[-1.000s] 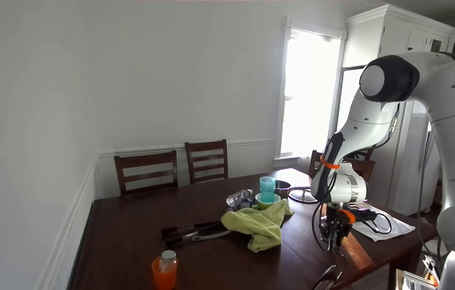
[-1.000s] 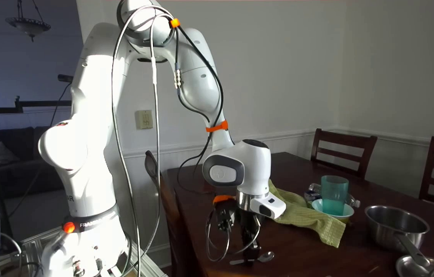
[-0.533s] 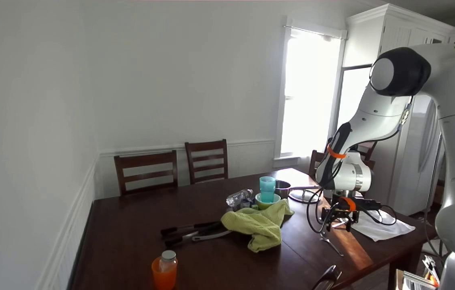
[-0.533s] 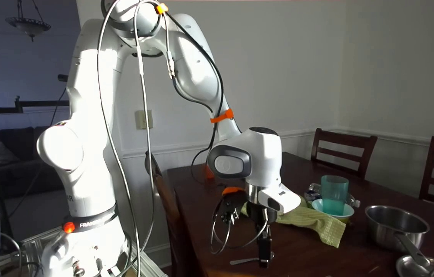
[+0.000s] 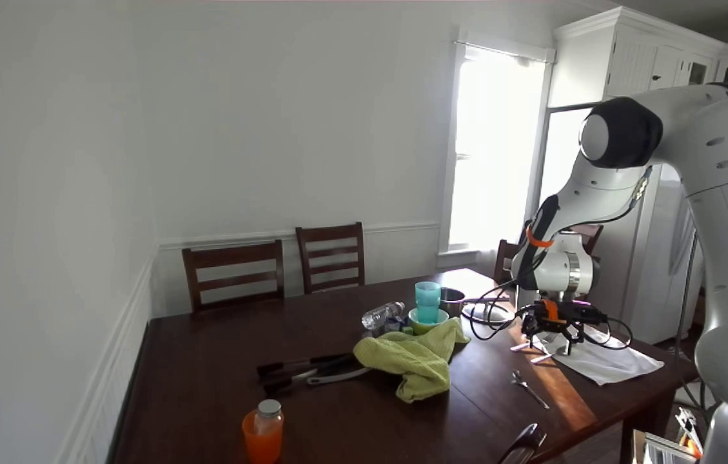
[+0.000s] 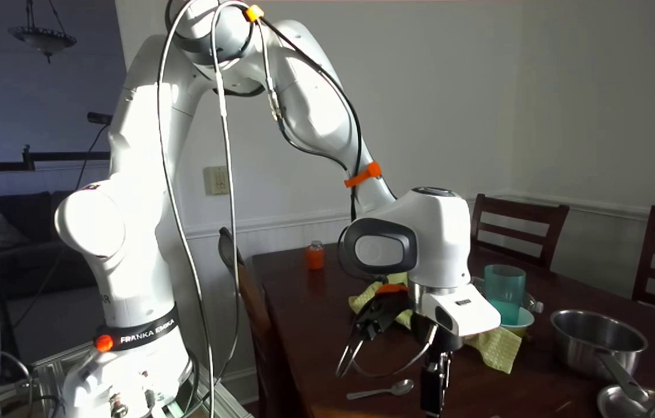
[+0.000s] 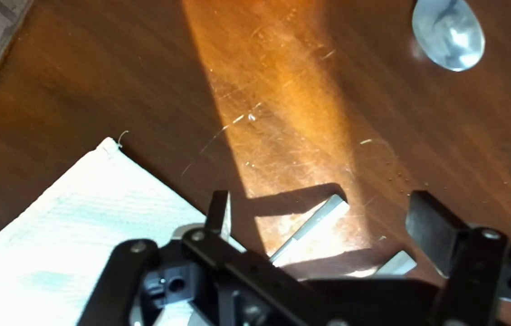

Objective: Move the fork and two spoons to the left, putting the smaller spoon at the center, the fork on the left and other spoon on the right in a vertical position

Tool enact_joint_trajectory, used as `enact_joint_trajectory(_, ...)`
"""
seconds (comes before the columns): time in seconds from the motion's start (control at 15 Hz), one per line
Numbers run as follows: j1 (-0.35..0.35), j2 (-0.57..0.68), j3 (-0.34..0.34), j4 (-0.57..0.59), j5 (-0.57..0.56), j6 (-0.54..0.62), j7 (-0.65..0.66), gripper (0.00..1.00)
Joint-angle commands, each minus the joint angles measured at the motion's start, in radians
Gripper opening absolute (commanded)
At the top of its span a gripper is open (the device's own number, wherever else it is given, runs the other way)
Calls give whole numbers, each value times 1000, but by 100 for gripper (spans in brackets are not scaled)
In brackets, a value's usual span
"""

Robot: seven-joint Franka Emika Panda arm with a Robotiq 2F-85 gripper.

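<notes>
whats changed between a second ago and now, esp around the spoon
The hand was down at the spoon; it has lifted away toward the white cloth and now stands open, holding nothing. Whether it gripped the spoon a second ago can't be made out; the spoon now lies free of it in both exterior views. The spoon, yellow-green cloth and orange cup stayed put.

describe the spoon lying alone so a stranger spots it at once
On the dark brown wooden table in an exterior view, find the crumpled yellow-green cloth. Right of it lies a shiny silver metal spoon. Unlike the pale metal handles by the white cloth, it shows end to end.
</notes>
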Motion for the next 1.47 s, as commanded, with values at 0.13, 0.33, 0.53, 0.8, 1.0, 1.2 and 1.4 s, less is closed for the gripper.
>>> enact_joint_trajectory(0.13, 9, 1, -4, -3, 0, -2, 0, 100)
enact_joint_trajectory(0.33, 7, 46, 0, 40, 31, -4, 51, 100)
enact_joint_trajectory(0.53, 4, 118, -10, 119, 85, 5, 186, 100)
enact_joint_trajectory(0.8, 45, 216, -73, 205, 85, 1, 391, 100)
enact_joint_trajectory(1.0, 71, 298, -123, 274, 87, -36, 530, 100)
enact_joint_trajectory(1.2, 67, 343, -131, 321, 80, -86, 617, 100)
enact_joint_trajectory(1.4, 44, 349, -110, 351, 84, -125, 650, 97)
